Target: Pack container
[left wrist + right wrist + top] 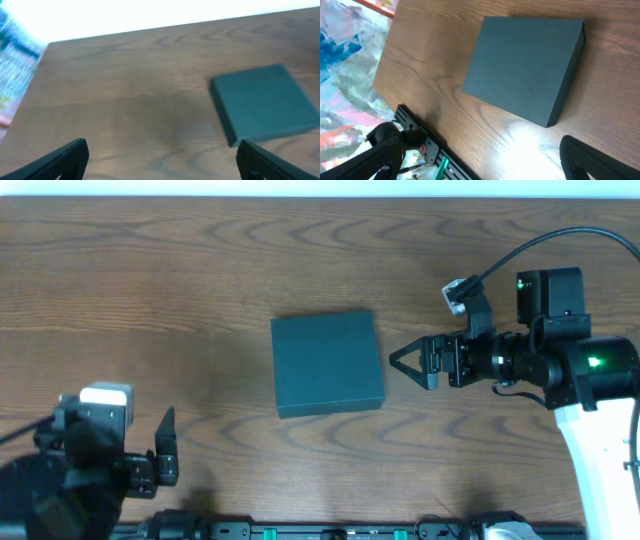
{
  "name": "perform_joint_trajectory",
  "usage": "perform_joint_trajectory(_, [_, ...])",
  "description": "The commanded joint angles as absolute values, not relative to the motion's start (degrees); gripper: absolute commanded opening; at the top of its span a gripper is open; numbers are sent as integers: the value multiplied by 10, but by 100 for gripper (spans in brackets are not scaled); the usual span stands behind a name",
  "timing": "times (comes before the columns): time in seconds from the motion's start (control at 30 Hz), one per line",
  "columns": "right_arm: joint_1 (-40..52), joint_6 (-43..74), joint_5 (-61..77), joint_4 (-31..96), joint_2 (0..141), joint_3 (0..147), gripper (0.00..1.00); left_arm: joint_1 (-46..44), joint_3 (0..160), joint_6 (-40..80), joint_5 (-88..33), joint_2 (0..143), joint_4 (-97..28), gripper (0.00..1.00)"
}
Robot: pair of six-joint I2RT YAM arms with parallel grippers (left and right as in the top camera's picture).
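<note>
The container (pixel 327 364) is a dark teal square box lying flat with its lid down in the middle of the wooden table. My right gripper (pixel 400 363) hovers just to its right, open and holding nothing. The right wrist view shows the container (pixel 522 65) ahead of the right gripper (pixel 482 160), with bare wood between the spread fingers. My left gripper (pixel 166 448) is at the front left of the table, well away from the box, also open. In the left wrist view the container (pixel 265 102) lies ahead and to the right of the left gripper (pixel 162 160).
A black rail (pixel 300 530) runs along the table's front edge. Blurred colourful material (pixel 345 60) lies beyond the table's edge in the right wrist view, and a similar patch (pixel 15 60) shows in the left wrist view. No snack packets are in sight.
</note>
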State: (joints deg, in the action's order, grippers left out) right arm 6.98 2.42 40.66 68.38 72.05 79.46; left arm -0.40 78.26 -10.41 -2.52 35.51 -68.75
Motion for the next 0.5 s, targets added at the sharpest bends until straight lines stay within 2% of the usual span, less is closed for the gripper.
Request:
perform_joint_trajectory(0.0, [72, 30, 413, 686, 718, 801, 99, 9, 698, -65, 29, 308, -655, 95])
perform_joint_trajectory(0.13, [72, 30, 413, 686, 718, 801, 99, 20, 589, -24, 36, 239, -597, 95])
perform_joint_trajectory(0.47, [72, 30, 413, 686, 718, 801, 99, 43, 324, -14, 41, 92, -419, 95])
